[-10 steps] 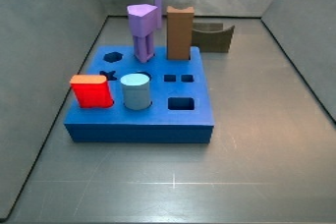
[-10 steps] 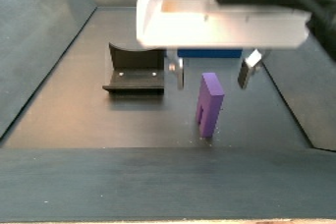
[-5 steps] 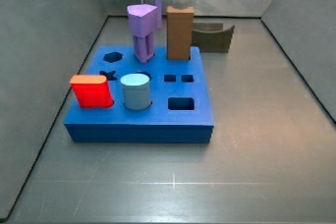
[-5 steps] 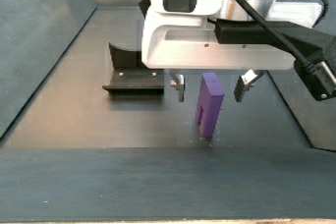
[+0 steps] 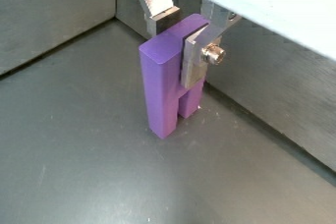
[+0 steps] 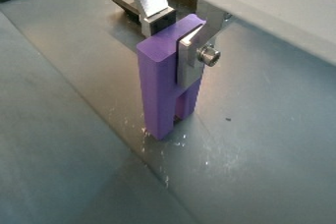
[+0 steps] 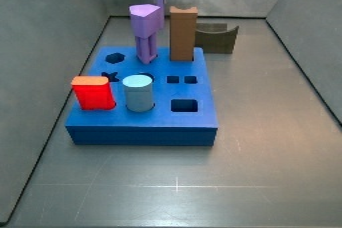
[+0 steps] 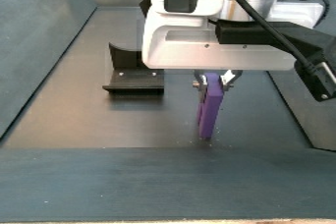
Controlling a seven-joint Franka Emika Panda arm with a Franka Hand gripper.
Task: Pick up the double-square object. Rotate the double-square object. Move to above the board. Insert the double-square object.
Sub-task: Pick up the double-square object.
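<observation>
I have the fingers (image 5: pixel 196 33) closed high on the double-square object (image 5: pixel 168 85), which stands upright on the floor beyond the board (image 7: pixel 144 100). Gripped so near its top, it may swing or slip during rotation, spoiling insertion.

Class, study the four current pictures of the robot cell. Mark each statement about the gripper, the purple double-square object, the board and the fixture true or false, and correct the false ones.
1. The double-square object stands upright on the floor. True.
2. The gripper has its fingers on either side of the object's top. True.
3. The double-square object is already seated in the board. False: it stands on the grey floor, off the board.
4. The red block lies on the floor beside the board. False: it sits on the board, next to the light blue cylinder.
5. The fixture is between the gripper's fingers. False: it stands apart on the floor, to the side.
</observation>
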